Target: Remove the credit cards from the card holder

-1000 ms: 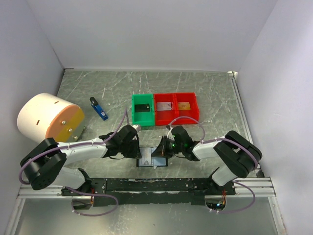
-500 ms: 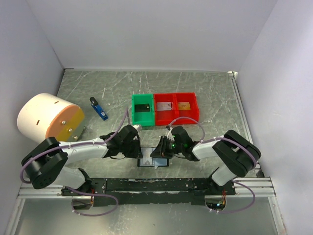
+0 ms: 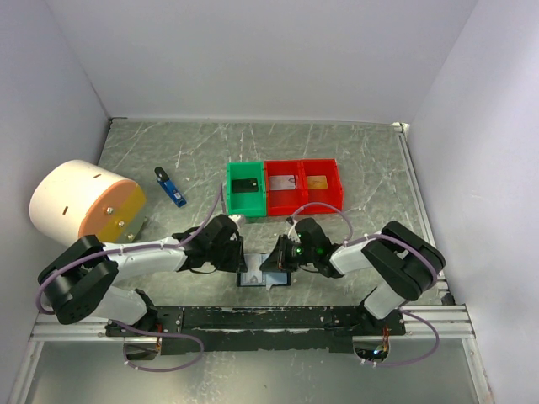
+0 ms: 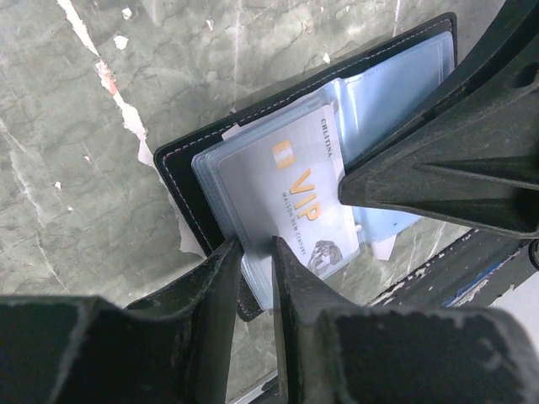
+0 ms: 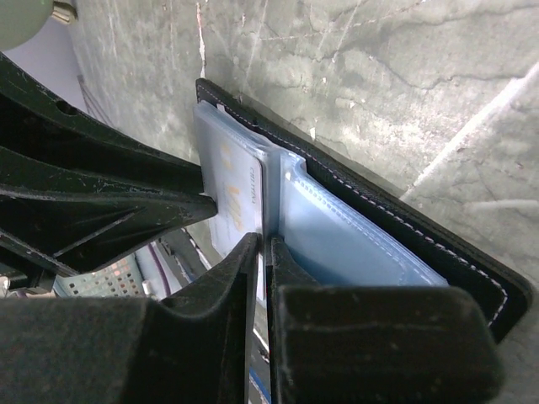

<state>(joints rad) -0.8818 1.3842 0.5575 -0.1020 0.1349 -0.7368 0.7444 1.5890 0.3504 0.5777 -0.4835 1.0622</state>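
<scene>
**As both arms close on the card holder (image 4: 178,167), one credit card (image 4: 295,202) waits for a pull to the right**

The card holder lies open on the table (image 3: 362,168) at its near edge, between the two arms, with its fold running roughly near to far. The silvery credit card, marked VIP, sits in the left sleeve (image 4: 210,181) of pale blue plastic.

The left gripper (image 4: 254,257) comes in from the left. Its fingers stand a narrow slot apart on that sleeve's outer edge, which looks like a hold pinning the holder down. The right gripper (image 5: 265,246) reaches in from the right, jaws almost together on the card's thin inner edge beside the fold. Whether plastic is caught along with the card I cannot tell.

The coming move turns on one relation. The card's long axis appears to lie parallel to the fold, and its free long edge faces right, where the right gripper has it. The draw should therefore go rightward, across the empty right sleeve (image 5: 354,244), while the left arm anchors. If the sleeve is pinched too, the whole holder is likely to drag.

Three other cards (image 3: 246,186) lie farther back in the green bin (image 3: 231,189) and red bins (image 3: 303,163).
</scene>
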